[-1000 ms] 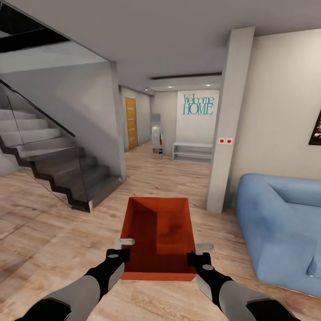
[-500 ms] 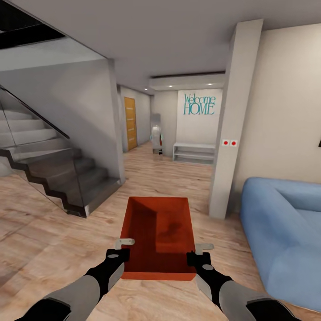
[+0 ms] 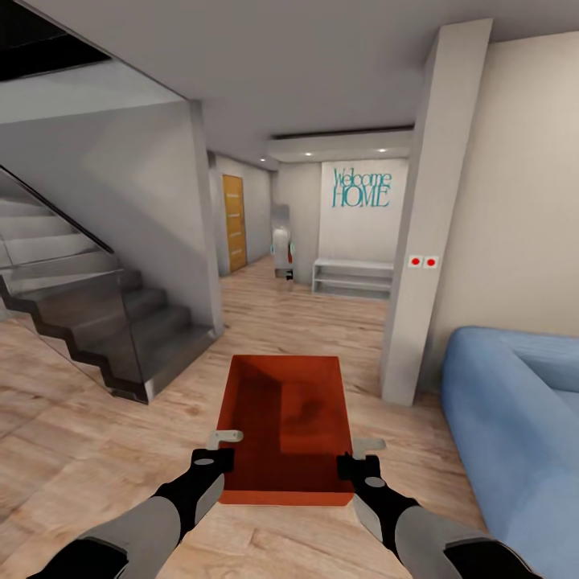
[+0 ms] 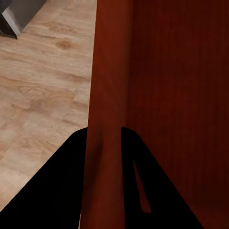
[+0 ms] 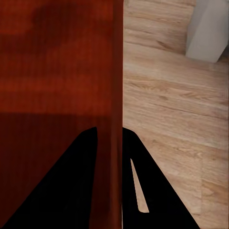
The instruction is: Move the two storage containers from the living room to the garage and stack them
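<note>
Both our grippers, left (image 3: 223, 438) and right (image 3: 368, 445), are clamped on the long side walls of one bin (image 3: 285, 426), one finger inside and one outside each wall, as the wrist views show on the left wall (image 4: 102, 119) and the right wall (image 5: 112, 119); the bin sits at lower centre of the head view, held level above the wood floor (image 3: 80, 434). We judge this the carrying step, bin one bound for the garage; the next move calls for driving on down the hallway at centre frame without loosening either grip. Counted from largest down: one staircase (image 3: 88, 322) at left, one sofa (image 3: 515, 418) at lower right, one pillar (image 3: 430, 217), one wooden door (image 3: 234, 221), one bin, two grippers, two red dots (image 3: 423, 261) on the pillar.
</note>
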### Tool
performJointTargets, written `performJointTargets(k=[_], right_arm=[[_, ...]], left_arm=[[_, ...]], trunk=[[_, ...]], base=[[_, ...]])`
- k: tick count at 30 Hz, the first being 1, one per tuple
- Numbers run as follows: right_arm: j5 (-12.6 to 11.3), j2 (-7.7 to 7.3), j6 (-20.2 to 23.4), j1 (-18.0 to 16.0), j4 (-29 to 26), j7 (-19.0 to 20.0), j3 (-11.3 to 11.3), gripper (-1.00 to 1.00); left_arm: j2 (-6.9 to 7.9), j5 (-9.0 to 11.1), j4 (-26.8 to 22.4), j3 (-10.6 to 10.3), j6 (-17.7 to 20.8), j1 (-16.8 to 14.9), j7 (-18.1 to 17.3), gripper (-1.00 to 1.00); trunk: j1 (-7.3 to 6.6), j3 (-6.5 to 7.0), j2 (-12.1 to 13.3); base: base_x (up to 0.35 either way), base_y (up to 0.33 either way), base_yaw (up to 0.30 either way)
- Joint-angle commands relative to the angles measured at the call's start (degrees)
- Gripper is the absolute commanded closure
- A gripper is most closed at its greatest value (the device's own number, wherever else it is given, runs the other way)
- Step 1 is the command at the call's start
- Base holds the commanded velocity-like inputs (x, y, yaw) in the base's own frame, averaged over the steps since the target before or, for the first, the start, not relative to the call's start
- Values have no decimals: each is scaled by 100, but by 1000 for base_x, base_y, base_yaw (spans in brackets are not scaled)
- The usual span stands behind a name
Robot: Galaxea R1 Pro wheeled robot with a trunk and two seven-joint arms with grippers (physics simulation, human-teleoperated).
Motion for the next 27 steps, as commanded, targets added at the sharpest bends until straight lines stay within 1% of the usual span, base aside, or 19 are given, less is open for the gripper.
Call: performJointTargets(k=[1,27], right_arm=[[-60,-35,-17,-3,98,-55,112,100],[-50,-12,-9,-3,116,-63,120,100]], left_arm=[[42,-88,-35,68,32,-8,58,100],[44,-88,-35,76,32,-8,58,100]], trunk=[[4,-7,-5],[4,-7,-5]], base=[[324,0,0],[324,0,0]])
